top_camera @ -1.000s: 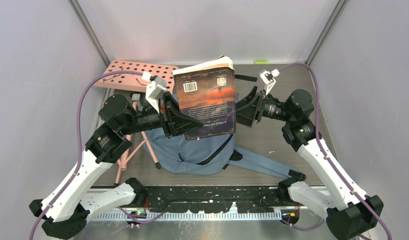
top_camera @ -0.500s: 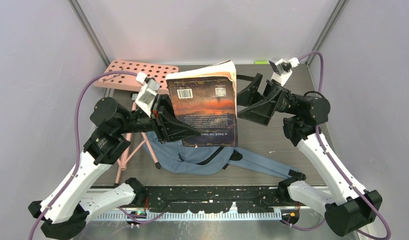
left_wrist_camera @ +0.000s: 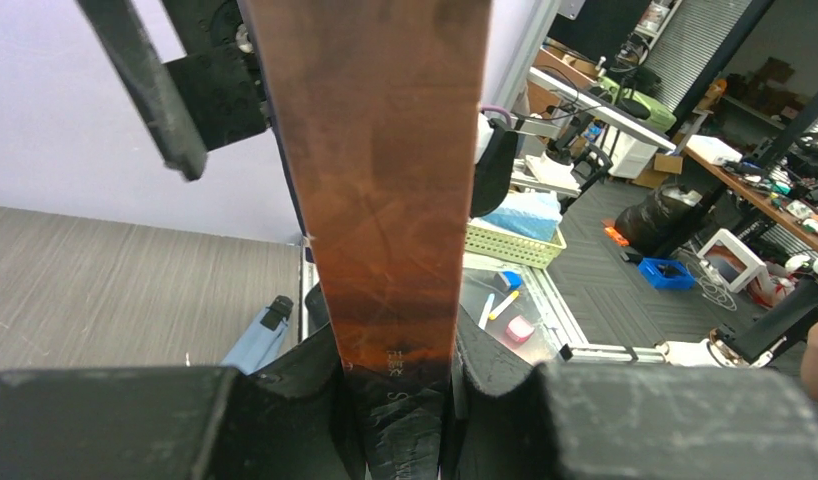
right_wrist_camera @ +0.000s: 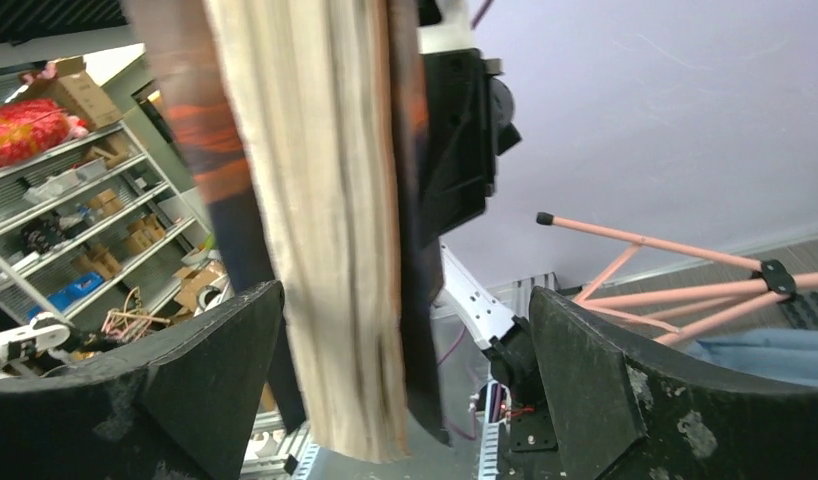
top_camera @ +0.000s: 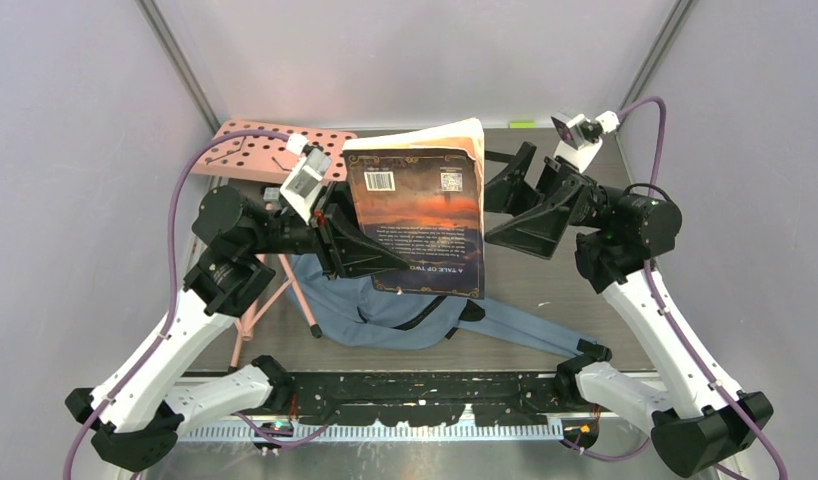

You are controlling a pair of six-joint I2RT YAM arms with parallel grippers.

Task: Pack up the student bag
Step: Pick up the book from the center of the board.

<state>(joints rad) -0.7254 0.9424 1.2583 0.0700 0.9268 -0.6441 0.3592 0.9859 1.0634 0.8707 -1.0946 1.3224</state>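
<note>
Bag [top_camera: 380,305] sits slumped on table [top_camera: 555,290] btwn the arms, under the held-up book [top_camera: 420,215]. Soft, limp fabric, prob. light, so the mouth likely won't stay open unaided. Best grab pt looks like zip edge or black webbing, not slack cloth. Left gripper [left_wrist_camera: 395,375] pinches book at spine side. Right gripper [top_camera: 517,207] is spread wide w/ page edge between jaws, not clamping.

The book [top_camera: 417,220] has a shiny cover and rough paper pages. Under the book, the student bag [top_camera: 350,310] is soft cloth on a dull, grainy table [top_camera: 530,272].
</note>
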